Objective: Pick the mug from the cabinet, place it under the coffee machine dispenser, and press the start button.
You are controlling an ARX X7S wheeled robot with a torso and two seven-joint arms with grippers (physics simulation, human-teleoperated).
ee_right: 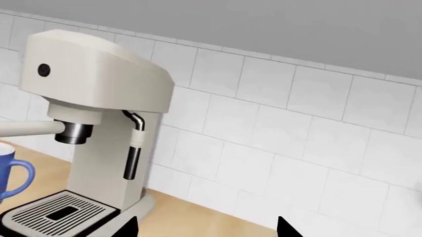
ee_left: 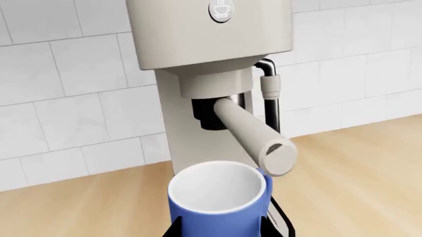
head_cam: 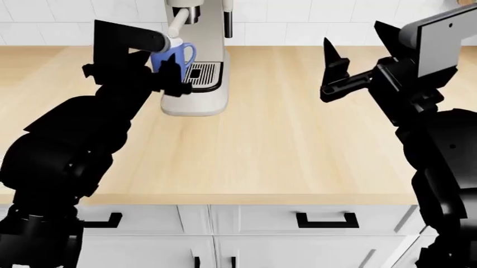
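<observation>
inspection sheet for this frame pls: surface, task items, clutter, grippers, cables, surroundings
Surface: light wood countertop, bare apart from the machine.
Mug: blue mug held in the left gripper, off the drip tray, beside the rod handle, not yet under the brew spout.
Coffee machine: cream-white coffee machine upright at the tiled wall; round button on its front, untouched.
Clutter: nothing seen.
Grippers: left shut on the mug; right gripper open, empty, raised over the counter, clear of the machine.
Cables: nothing seen.
Surroundings: white tile backsplash; white drawers with black handles below the counter.
</observation>
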